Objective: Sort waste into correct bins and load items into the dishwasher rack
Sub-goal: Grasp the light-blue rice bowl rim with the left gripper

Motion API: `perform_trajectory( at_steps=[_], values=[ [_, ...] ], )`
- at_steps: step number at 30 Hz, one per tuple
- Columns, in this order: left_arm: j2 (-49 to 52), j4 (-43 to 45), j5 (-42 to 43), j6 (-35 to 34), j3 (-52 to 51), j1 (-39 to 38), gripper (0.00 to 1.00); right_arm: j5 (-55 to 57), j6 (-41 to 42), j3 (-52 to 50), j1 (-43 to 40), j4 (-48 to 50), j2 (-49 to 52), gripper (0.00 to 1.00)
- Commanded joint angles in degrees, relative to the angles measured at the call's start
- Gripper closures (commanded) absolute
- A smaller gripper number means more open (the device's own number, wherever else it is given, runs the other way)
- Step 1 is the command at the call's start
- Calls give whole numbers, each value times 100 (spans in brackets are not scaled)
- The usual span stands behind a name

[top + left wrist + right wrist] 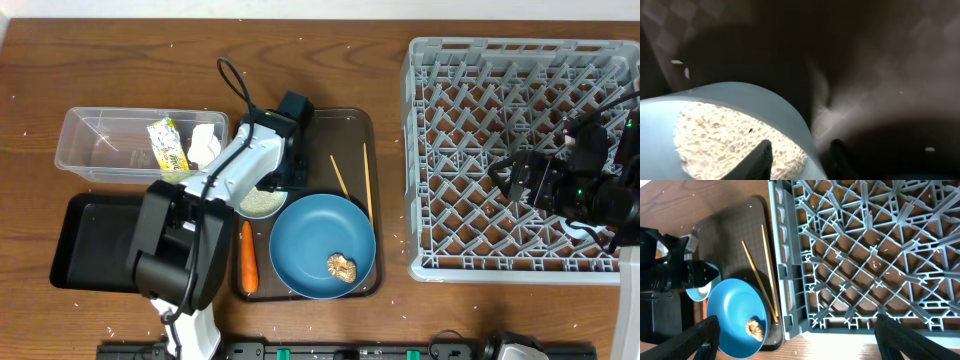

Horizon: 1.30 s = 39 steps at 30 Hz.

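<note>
My left gripper (281, 183) is open over the brown tray, its fingers (800, 160) astride the rim of the pale bowl (740, 95). One finger is inside over the white rice (715, 135), the other outside. The bowl (262, 203) sits beside the blue plate (322, 245), which holds a tan scrap (342, 267). The carrot (247, 257) lies left of the plate. Two chopsticks (367, 180) lie on the tray. The clear tub (100, 145) holds the wrapper (168, 145) and tissue (205, 145). My right gripper (800, 340) is wide open and empty over the grey rack (510, 160). No cup shows clearly.
The black tray (90, 240) lies in front of the clear tub, partly under my left arm. The brown serving tray (350, 125) lies between the bins and the rack. Rice grains are scattered over the wooden table (120, 70). The right wrist view shows the plate (735, 310) and chopsticks (757, 277).
</note>
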Motion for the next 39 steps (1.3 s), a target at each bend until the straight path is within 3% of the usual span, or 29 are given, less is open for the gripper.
perform_trajectory(
  at_steps=[1, 3, 16, 19, 23, 32, 39],
  values=[
    [166, 94, -133, -20, -50, -9, 75, -4, -2, -7, 90, -22, -4, 8],
    [184, 181, -133, -20, -48, -9, 81, -4, -2, -7, 90, -24, -4, 8],
    [240, 374, -205, 306, -50, -66, 85, -4, -2, -7, 90, -109, -4, 8],
    [299, 369, -267, 306, -50, -129, 94, -2, -2, -7, 90, -109, -4, 8],
    [216, 315, -267, 341, -9, -243, 94, -2, -2, -7, 90, -109, -4, 9],
    [-861, -223, -267, 313, 466, -527, 94, 0, -4, -7, 90, -87, -4, 8],
    [-1893, -831, -264, -282, 463, -442, 94, 20, -4, -7, 90, -85, -4, 8]
  ],
)
